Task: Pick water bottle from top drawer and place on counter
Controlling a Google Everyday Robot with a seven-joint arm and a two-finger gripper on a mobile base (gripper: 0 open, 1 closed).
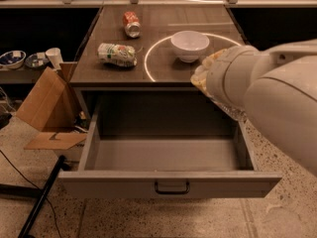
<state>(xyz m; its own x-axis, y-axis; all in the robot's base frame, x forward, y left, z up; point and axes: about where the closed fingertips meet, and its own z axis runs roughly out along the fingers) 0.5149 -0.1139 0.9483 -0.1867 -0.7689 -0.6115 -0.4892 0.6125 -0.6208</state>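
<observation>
My gripper (207,79) is at the right, over the counter's front right edge and above the open top drawer (168,182). It is shut on the water bottle (233,111), of which only a clear ribbed part shows under my big white arm. The bottle hangs tilted above the drawer's right side wall, clear of the drawer floor. The grey drawer is pulled fully out and its floor is bare. The dark brown counter (163,71) with the white circle line lies just behind and left of the gripper.
On the counter stand a white bowl (189,44) inside the circle, a white-and-green packet (117,54) at the left and a red soda can (132,24) lying behind it. A cardboard box (44,103) and a black pole (39,202) are on the floor at the left.
</observation>
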